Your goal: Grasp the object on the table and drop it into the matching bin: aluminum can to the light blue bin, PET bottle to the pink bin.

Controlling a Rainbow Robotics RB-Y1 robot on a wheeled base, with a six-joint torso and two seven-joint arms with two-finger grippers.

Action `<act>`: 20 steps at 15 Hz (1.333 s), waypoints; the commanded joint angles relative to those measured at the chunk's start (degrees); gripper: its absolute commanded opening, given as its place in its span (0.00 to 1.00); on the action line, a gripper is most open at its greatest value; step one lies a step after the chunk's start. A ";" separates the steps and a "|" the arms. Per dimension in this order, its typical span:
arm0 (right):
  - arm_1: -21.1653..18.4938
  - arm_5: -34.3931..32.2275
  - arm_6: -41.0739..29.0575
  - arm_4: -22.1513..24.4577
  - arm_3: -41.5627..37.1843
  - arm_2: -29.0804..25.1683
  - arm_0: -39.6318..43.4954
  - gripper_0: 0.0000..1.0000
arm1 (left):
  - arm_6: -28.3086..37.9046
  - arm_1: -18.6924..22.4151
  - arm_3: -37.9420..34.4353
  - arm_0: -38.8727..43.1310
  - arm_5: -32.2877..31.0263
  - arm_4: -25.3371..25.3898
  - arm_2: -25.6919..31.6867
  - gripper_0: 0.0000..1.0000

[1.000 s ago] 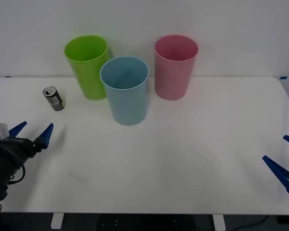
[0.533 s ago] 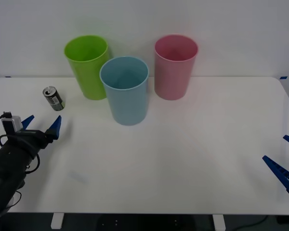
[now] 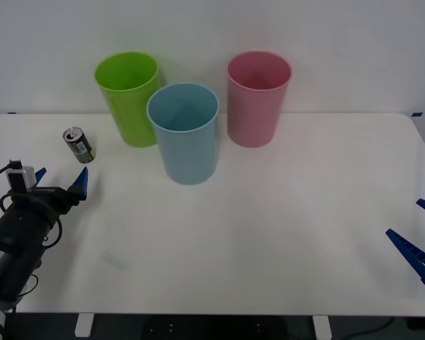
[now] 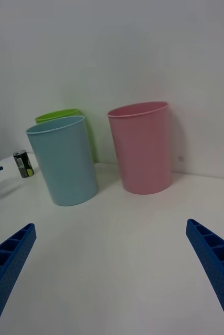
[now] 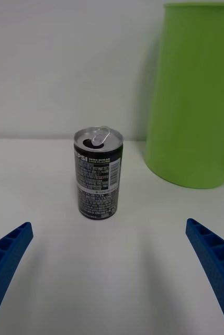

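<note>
Blue ribbed fingers of the left gripper [image 3: 59, 180] are spread wide, holding nothing, low over the white counter [image 3: 269, 234] at its left side. Just ahead of it, centred between the fingers in the left wrist view, the aluminum can [image 5: 97, 172] stands upright, apart from both fingers, tab lifted and mouth open. Likely empty, so light and easy to tip; thin wall will dent under hard squeeze, printed side is smooth. I'd close on mid-body, fingers either side, modest force, keep it upright. Beyond the can and to its right: lime green bin [image 3: 128, 98], near but not touching. Further right of the gripper, the light blue bin [image 3: 184, 132], the target, stands nearer the robot than the other two; the pink bin [image 3: 258, 98] is past it. Right gripper [image 3: 421, 237] is parked at the counter's far right edge, fingers wide, empty, well apart from everything. Hard to tell: can's far side is hidden, contents unknown, small label text unreadable. Bin interiors mostly out of sight; green bin is cut off in the left wrist view.
</note>
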 commanded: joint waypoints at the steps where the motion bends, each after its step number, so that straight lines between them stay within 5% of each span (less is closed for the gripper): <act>1: 0.00 0.00 0.00 0.00 0.00 0.00 0.00 1.00 | -0.02 -0.05 2.66 -2.38 1.38 -1.07 -0.01 1.00; 20: 0.00 0.00 0.00 0.00 0.00 0.00 0.00 1.00 | -1.08 -0.05 22.08 -20.49 18.87 -7.66 -0.36 1.00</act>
